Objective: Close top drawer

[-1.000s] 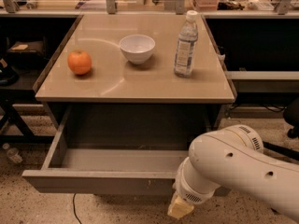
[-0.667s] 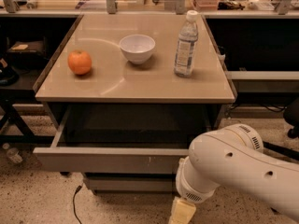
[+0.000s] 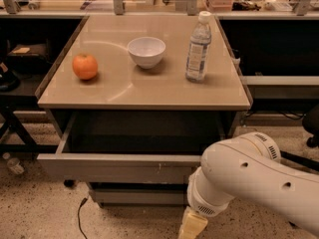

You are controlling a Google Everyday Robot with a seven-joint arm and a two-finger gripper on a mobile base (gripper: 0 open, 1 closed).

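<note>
We see the top drawer [image 3: 119,167] pulled partly out from under the counter [image 3: 149,91], tray empty. The gripper [image 3: 193,225] sits low at the bottom edge, below the drawer front's right part, under the white arm [image 3: 259,178]; we can't tell its grip state. Orange [image 3: 85,66], white bowl [image 3: 146,52] and water bottle [image 3: 198,46] stand on the counter.

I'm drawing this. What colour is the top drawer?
The top drawer is grey, camera view; the gripper hangs below it.
</note>
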